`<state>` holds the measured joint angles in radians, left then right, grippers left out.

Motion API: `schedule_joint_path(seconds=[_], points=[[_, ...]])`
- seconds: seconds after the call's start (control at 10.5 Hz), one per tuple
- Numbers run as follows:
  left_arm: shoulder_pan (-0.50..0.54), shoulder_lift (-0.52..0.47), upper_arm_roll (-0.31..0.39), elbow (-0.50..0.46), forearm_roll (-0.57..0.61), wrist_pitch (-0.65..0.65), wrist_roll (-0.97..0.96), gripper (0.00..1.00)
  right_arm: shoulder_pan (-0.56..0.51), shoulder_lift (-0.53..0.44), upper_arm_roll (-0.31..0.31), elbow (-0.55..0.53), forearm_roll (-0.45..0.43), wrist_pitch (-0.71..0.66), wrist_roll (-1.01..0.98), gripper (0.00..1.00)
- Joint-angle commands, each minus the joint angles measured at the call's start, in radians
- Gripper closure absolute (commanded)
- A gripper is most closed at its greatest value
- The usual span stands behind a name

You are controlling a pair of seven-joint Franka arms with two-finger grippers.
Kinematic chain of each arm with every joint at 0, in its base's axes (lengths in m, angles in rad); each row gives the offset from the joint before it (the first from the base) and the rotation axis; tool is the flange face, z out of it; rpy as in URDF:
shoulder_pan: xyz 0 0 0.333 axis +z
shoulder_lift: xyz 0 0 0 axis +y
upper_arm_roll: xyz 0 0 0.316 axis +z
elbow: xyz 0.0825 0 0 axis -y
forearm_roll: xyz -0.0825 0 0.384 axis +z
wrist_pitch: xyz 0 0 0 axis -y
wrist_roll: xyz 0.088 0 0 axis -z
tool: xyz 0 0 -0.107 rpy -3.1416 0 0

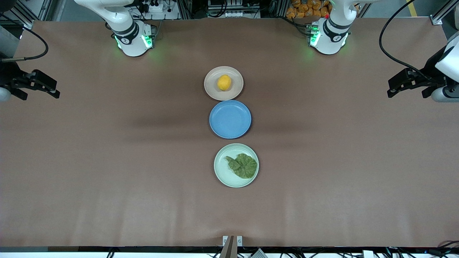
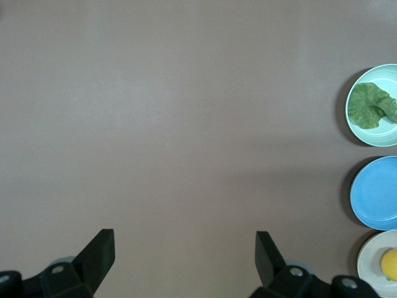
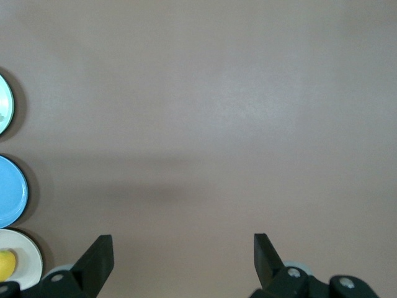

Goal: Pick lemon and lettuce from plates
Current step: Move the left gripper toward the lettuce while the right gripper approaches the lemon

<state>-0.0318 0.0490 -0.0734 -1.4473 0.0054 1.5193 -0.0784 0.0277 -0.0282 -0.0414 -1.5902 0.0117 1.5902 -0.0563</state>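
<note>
Your left gripper [image 1: 407,84] hangs high over the left arm's end of the tabletop [image 1: 107,161], wrist turned in toward the middle, jaws spread wide with nothing between them. Your right gripper [image 1: 37,86] mirrors it over the right arm's end, jaws equally wide and bare. Both arms wait well apart from the plates.

Down the middle of the tabletop you have three plates in a row. The beige plate [image 1: 213,91] sits farthest from the front camera, with the lemon [image 1: 224,82] resting near its centre. The blue plate [image 1: 230,119] comes next, just beside the beige one, and holds nothing. The mint-green plate [image 1: 226,175] lies nearest the front camera, a little apart from the blue, with the lettuce [image 1: 244,166] lying flat on it, toward the rim on the left arm's side, stem pointing toward the right arm's end.

Your left wrist view shows the lettuce [image 2: 370,105] nearly whole on its green plate [image 2: 384,133], the blue plate [image 2: 375,192], and the lemon [image 2: 389,264] cut by the frame edge. Your right wrist view catches only slivers of the plates, a sliver of the lemon [image 3: 6,265], and no lettuce. Both wrist views show a pair of black fingertips [image 2: 99,251] [image 3: 99,254] set far apart.
</note>
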Motion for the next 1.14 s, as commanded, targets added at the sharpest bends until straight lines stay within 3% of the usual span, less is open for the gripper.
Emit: schedule_joint_path(seconds=[0.0,0.28,0.47,1.04], points=[[0.004,-0.015,-0.002,-0.005,-0.009,-0.013,0.005,0.0,0.001,-0.004,0.002,-0.004,-0.004,-0.006,-0.008,0.0],[0.003,0.017,-0.008,-0.007,-0.022,-0.011,0.02,0.0,0.001,-0.004,0.003,-0.004,-0.004,-0.006,-0.004,0.0],[-0.06,0.072,-0.023,-0.005,-0.027,0.005,0.02,0.0,0.018,-0.009,0.003,-0.016,-0.004,-0.004,0.004,0.0],[-0.253,0.306,-0.026,-0.007,-0.025,0.397,0.019,0.0,0.132,-0.012,0.003,-0.088,-0.004,0.005,0.209,0.0]])
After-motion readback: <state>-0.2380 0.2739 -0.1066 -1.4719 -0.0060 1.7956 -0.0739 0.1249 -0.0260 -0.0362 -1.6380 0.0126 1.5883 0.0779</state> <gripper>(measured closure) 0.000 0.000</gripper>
